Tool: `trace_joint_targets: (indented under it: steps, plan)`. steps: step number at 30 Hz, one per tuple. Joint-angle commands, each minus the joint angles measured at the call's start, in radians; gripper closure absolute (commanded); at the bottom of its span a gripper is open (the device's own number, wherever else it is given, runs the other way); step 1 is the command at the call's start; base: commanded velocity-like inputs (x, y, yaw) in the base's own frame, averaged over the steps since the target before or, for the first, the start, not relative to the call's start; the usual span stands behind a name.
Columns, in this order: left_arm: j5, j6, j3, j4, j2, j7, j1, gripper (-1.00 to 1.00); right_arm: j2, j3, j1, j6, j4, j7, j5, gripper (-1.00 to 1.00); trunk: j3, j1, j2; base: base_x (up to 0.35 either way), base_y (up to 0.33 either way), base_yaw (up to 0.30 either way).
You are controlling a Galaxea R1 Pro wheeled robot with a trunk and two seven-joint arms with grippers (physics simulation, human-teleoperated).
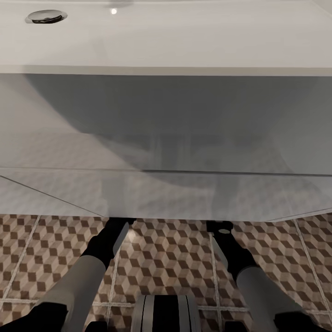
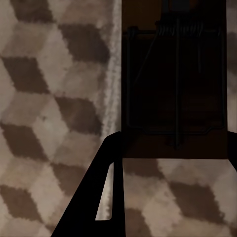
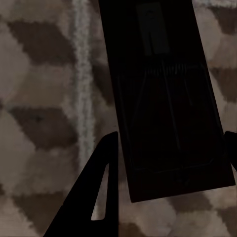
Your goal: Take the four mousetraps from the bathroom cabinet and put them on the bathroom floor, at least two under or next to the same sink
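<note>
Cube-pattern bathroom floor (image 1: 166, 258) below, white bathroom sink (image 1: 166, 37) and its glossy vanity front dead ahead, chrome drain at its far left.

Head view: both arms reach forward and down under the vanity's lower edge; their tips are hidden there.

Left wrist view: left tool (image 2: 168, 148) spread, both dark fingers (image 2: 94, 197) visible, the right one barely, a mousetrap (image 2: 175, 84) between the fingers over the tiles. Can't tell if it's gripped or already lying flat.

Right wrist view: right tool (image 3: 170, 148) also spread around a second mousetrap (image 3: 165, 98), slightly skewed, beside a grout line. Same doubt about contact.

Judgement: two traps are at or near the floor under the sink, so that condition looks nearly met. Other two traps unaccounted for here.
</note>
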State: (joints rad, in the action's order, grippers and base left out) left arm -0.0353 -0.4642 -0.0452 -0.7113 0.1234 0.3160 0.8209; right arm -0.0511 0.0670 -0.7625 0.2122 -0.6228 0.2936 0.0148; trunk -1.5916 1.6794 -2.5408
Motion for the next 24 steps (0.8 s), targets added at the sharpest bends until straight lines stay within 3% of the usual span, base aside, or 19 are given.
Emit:
trace_joint_targets:
  steps: [1,10,18,24]
  plan:
    - [-0.003,-0.002,-0.004,0.003,-0.001,0.008,0.001,1.0,-0.001,0.005,-0.017,-0.013,0.027,0.007,0.002,1.0,-0.001,0.0,0.0,0.0,0.0,0.0]
    - [-0.003,0.005,-0.003,0.011,-0.007,0.008,0.003,1.0,-0.008,0.006,-0.053,-0.096,0.088,-0.003,0.003,1.0,-0.001,0.0,0.0,0.0,0.0,0.0]
    - [-0.008,0.007,-0.002,0.013,-0.009,0.008,0.006,1.0,-0.01,0.007,-0.055,-0.131,0.093,-0.017,0.005,1.0,-0.001,0.0,0.0,0.0,0.0,0.0]
    - [-0.01,0.009,-0.002,0.059,-0.008,0.008,0.034,1.0,-0.011,0.007,-0.055,-0.15,0.096,-0.02,0.006,1.0,-0.001,0.0,0.0,0.0,0.0,0.0]
